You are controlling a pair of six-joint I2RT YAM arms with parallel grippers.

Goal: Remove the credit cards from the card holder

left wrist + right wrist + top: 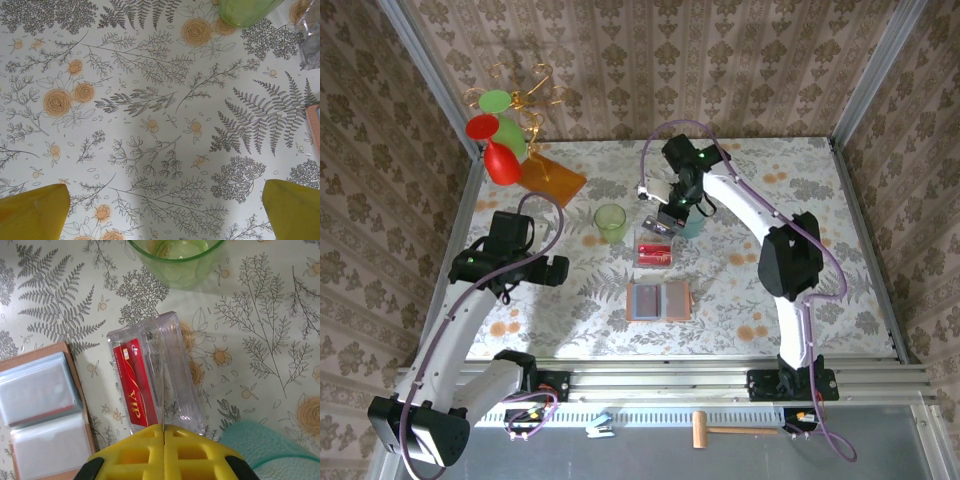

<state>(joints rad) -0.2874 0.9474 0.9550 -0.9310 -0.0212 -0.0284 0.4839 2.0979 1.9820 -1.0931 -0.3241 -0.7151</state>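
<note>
Hovering: right gripper point(164, 440) together over clear box point(175, 355) with red card point(134, 390) | left gripper point(165, 212) apart | tip: slide cards straight out of card holder point(82, 400).

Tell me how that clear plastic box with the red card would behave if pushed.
The clear box looks thin-walled and nearly empty, so probably light and likely to slide on the glossy tablecloth. Its low, flat shape makes tipping unlikely.

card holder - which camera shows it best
Right wrist: the card holder lies open and close up, its clear pockets easy to make out, though the frame's left edge crops it. Top external shows it whole but small. Left wrist catches a sliver of its tan edge at the right border.
</note>
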